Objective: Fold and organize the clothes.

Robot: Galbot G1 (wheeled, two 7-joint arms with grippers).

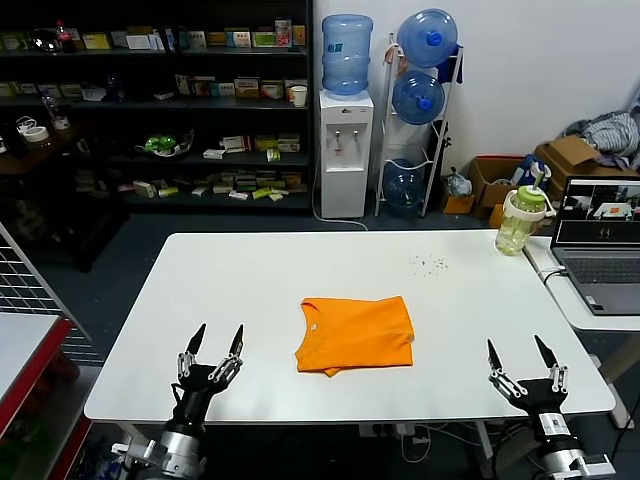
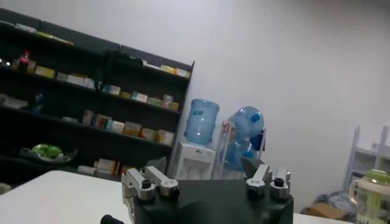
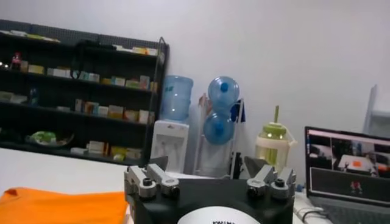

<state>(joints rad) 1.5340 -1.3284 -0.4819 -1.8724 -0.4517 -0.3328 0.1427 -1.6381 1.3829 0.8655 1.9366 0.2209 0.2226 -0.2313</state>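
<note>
The orange T-shirt (image 1: 355, 333) lies folded into a compact rectangle at the middle of the white table (image 1: 250, 290), plain side up, no lettering showing. It also shows as an orange strip in the right wrist view (image 3: 61, 207). My left gripper (image 1: 218, 338) is open and empty at the table's front left, fingers pointing up, apart from the shirt. My right gripper (image 1: 518, 352) is open and empty at the front right edge, also clear of the shirt. The left wrist view (image 2: 204, 167) shows only open jaws and the room.
A green-lidded bottle (image 1: 522, 218) stands at the table's far right corner. A laptop (image 1: 600, 245) sits on a side table to the right. A water dispenser (image 1: 346, 150) and dark shelves stand behind. Small specks (image 1: 432, 264) lie on the table.
</note>
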